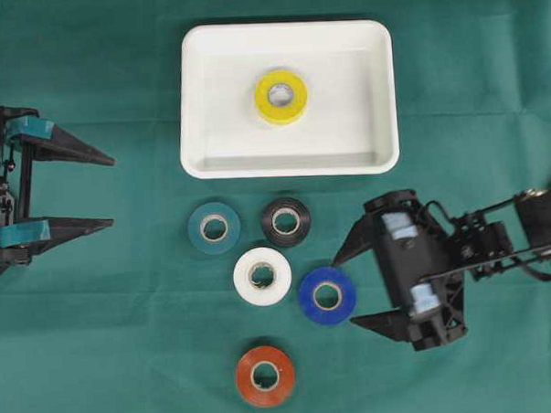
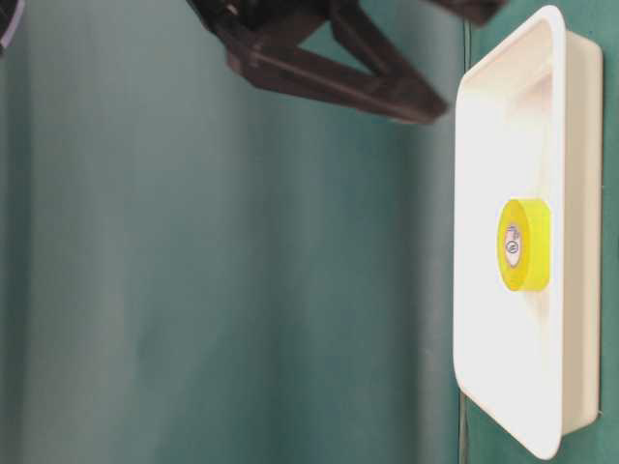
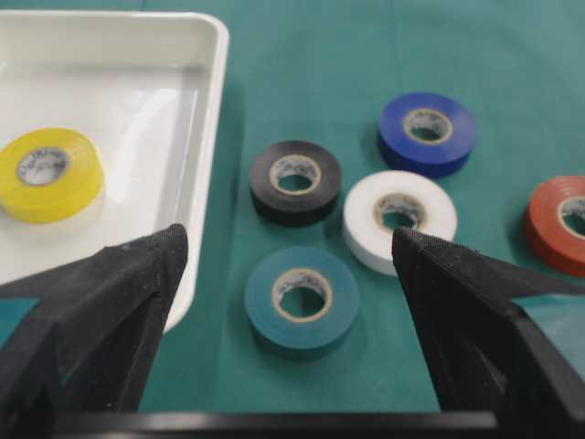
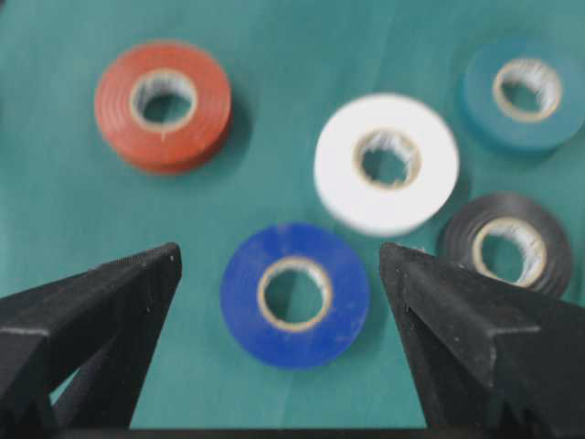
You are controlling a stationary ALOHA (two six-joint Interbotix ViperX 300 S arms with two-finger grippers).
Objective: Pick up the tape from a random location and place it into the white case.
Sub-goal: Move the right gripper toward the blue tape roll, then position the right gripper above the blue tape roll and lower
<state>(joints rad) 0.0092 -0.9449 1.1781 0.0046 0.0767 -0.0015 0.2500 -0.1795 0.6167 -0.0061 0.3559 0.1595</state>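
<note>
Five tape rolls lay loose on the green cloth (image 1: 99, 360) at six o'clock of the white case (image 1: 197, 91); a yellow roll (image 1: 281, 96) already sat flat inside it. Blue roll (image 1: 327, 295) lay nearest the right gripper (image 1: 352, 290), just at nine o'clock of its spread, empty jaws, framed between them in the wrist view. White roll (image 1: 262, 276) sat just beside the blue one at ten o'clock; black roll (image 1: 285, 222), teal roll (image 1: 213, 227) and red roll (image 1: 265, 375) were around. Left gripper (image 1: 110, 191) was parked wide apart, empty, far at nine o'clock. Risk, judged: closing here could catch or shove the white roll, since the two sat so close.
</note>
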